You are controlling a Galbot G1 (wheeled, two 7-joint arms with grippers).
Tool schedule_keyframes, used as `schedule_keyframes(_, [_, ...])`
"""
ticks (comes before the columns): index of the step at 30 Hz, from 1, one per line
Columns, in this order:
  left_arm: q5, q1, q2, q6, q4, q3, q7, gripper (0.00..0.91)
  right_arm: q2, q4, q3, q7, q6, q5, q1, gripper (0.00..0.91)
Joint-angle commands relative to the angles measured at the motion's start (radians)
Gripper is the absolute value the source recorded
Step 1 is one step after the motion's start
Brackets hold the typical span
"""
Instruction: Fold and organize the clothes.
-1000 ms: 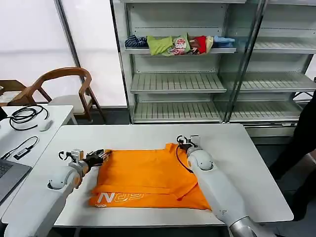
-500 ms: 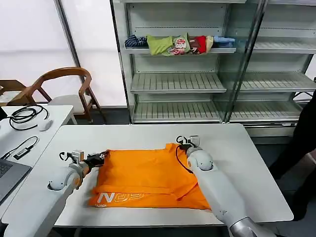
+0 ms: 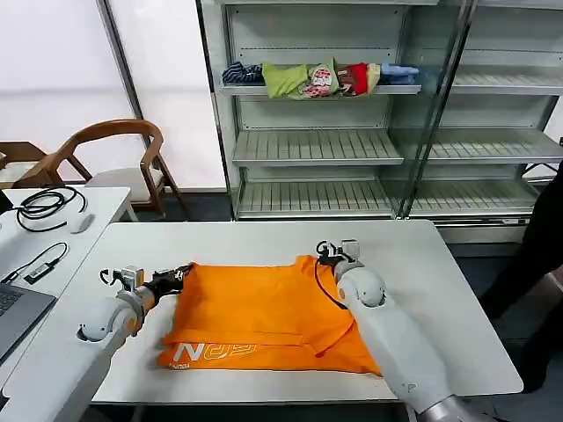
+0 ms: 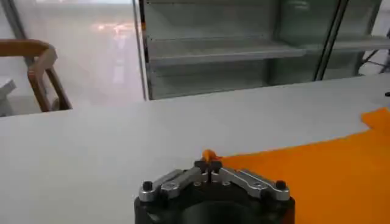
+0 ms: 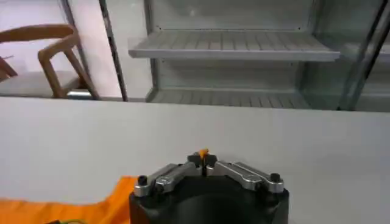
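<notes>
Orange T-shirt (image 3: 264, 316) lying flat on white table (image 3: 440, 290), lettering at near left hem; far edge held at both corners, near edge folded under a diagonal crease at right.

Left gripper (image 3: 182, 274) pinching far left corner, pads pressed together on an orange tuft (image 4: 209, 156); right gripper (image 3: 324, 256) pinching far right corner likewise, tuft (image 5: 202, 153) between closed tips.

Compared with a second ago: left arm raised slightly; left corner about where it was; slack at that edge reduced; right arm also raised slightly; fabric across far edge now tauter and flatter.

Judged: spreading step close to done; cloth squared for a fold; fold itself not yet begun; risk of corner slipping from either pinch if tension increased.

Coloured garments (image 3: 317, 79) on shelf behind, untouched.
</notes>
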Motion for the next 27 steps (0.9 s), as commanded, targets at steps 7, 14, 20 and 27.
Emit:
schedule_keyframes(7, [-0.013,0.226,0.034,-0.015,-0.181,-0.154,0.004,0.02,-0.107,0.309,0.036,0.005,-0.011,0.02,-0.182,0.0])
schedule_keyframes(14, [-0.016,0.307,0.055,-0.021,-0.234,-0.211,0.009,0.02,-0.146,0.392,0.07,0.002,-0.008,0.021,-0.262,0.0])
schedule_keyframes(20, [-0.016,0.376,0.061,-0.025,-0.29,-0.266,0.013,0.02,-0.163,0.488,0.123,-0.005,-0.004,0.015,-0.381,0.0])
schedule_keyframes(27, [-0.012,0.453,0.065,-0.033,-0.34,-0.304,0.016,0.02,-0.173,0.572,0.168,-0.019,0.007,-0.005,-0.512,0.0])
